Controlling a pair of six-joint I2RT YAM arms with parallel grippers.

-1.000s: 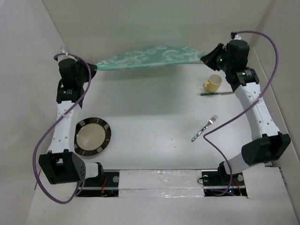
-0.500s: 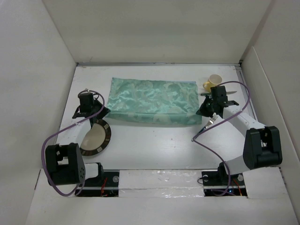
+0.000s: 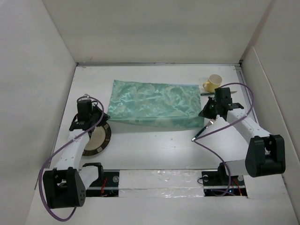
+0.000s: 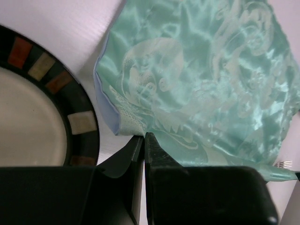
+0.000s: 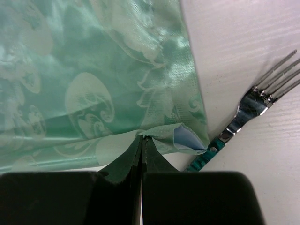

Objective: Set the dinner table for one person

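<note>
A green patterned placemat (image 3: 152, 103) lies spread across the middle of the white dinner table (image 3: 154, 145). My left gripper (image 3: 106, 117) is shut on its near left corner, with the cloth (image 4: 201, 79) pinched at the tips of the left gripper (image 4: 143, 137). My right gripper (image 3: 203, 115) is shut on the near right corner, where the placemat (image 5: 93, 70) folds up at the tips of the right gripper (image 5: 142, 138). A dark-rimmed plate (image 3: 96, 138) sits just near the left gripper. A fork (image 3: 200, 132) lies beside the right corner.
A yellow cup (image 3: 213, 83) stands upright at the far right, with a knife (image 3: 208, 94) just in front of it, partly behind the right arm. White wall panels enclose the table. The plate (image 4: 28, 126) and the fork (image 5: 253, 105) lie close to the placemat's corners.
A second ago both arms held the placemat stretched in the air at the far side. They have come down and toward the near edge, and the cloth's near edge is still held up off the table.
</note>
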